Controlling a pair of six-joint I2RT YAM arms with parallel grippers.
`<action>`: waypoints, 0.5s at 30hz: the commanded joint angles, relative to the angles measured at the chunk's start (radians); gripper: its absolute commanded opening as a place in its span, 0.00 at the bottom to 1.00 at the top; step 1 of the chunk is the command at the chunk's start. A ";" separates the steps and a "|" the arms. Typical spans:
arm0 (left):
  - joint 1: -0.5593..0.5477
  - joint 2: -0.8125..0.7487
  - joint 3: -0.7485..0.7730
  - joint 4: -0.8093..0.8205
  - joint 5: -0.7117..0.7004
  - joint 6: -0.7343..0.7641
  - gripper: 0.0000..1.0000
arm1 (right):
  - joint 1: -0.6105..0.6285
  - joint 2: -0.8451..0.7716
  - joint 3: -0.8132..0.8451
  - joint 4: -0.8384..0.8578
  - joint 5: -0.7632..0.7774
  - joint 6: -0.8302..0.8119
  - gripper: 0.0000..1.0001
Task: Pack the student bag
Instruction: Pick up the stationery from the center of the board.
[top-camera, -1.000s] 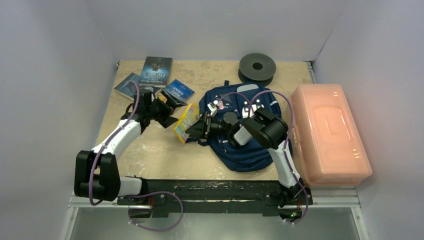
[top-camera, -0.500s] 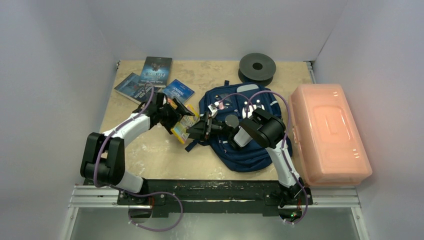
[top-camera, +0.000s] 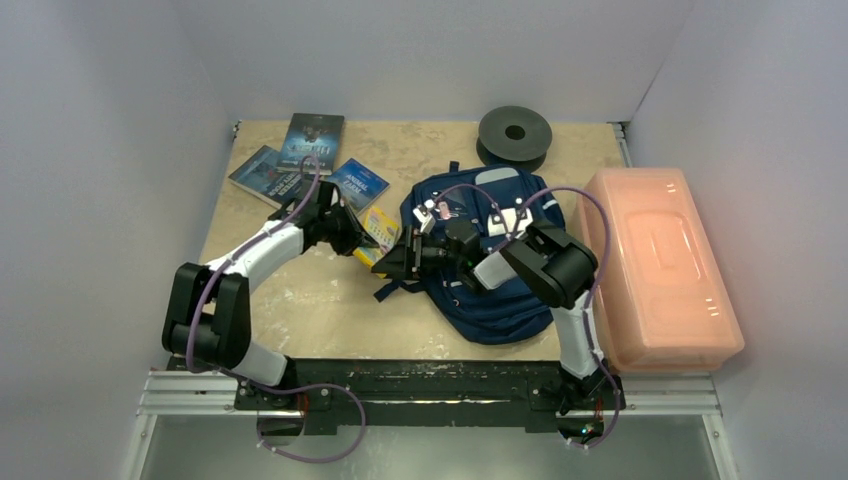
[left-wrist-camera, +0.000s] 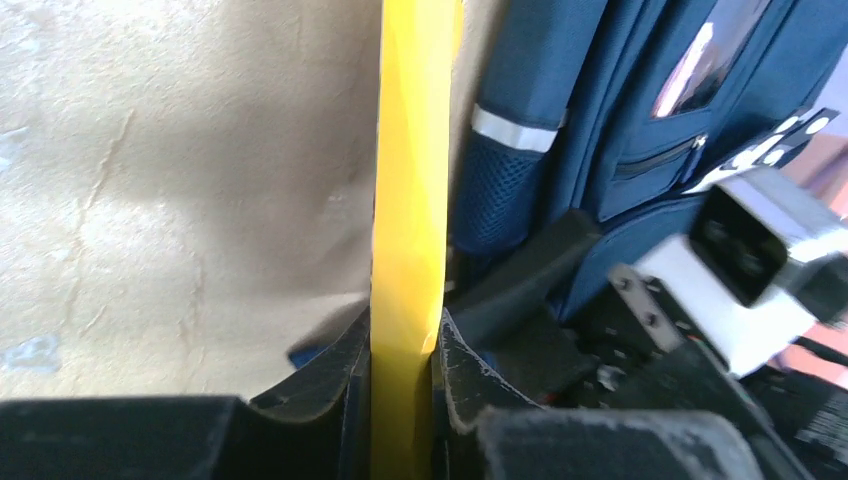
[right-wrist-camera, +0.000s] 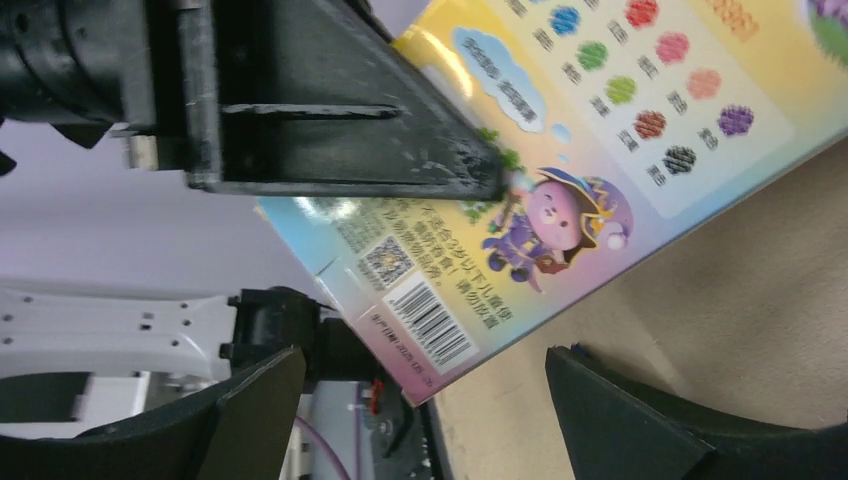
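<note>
1. Student bag lies flat at centre-right of the table. Its right side is just beside the pink box.
2. Left gripper is clamped on a thin yellow box, held on edge just left of the bag. In the left wrist view, both fingers press the box's faces, with the jaws only the box's thickness apart.
3. Right gripper sits at the bag's left edge, pointing left at the yellow box. Its jaws are wide apart and grip nothing.
4. In the right wrist view, the yellow box's barcode face fills the upper middle and right of the frame, with 1 left finger lying across it.
5. Around: 3 books at far left, and a black spool at far centre, just beyond the bag. The pink box takes the right edge.
6. In the way: the 2 grippers are close together at the bag's left side, with the yellow box between them. The right arm hangs over the bag. A dark strap trails off the bag's left edge.
7. Room: bare tabletop shows near-left, below the left arm. There is also a bare strip at the far side between the books and the spool.
8. Edges: white walls close in on the left, far and right sides.
</note>
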 joint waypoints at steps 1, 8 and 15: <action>0.002 -0.091 0.016 -0.066 -0.025 0.080 0.00 | 0.001 -0.230 0.030 -0.519 -0.021 -0.393 0.96; 0.002 -0.471 -0.158 0.232 0.220 0.040 0.01 | 0.030 -0.602 0.036 -0.973 0.066 -0.404 0.96; -0.034 -0.623 -0.288 0.689 0.383 -0.279 0.07 | -0.059 -0.951 -0.184 -0.646 0.192 0.012 0.96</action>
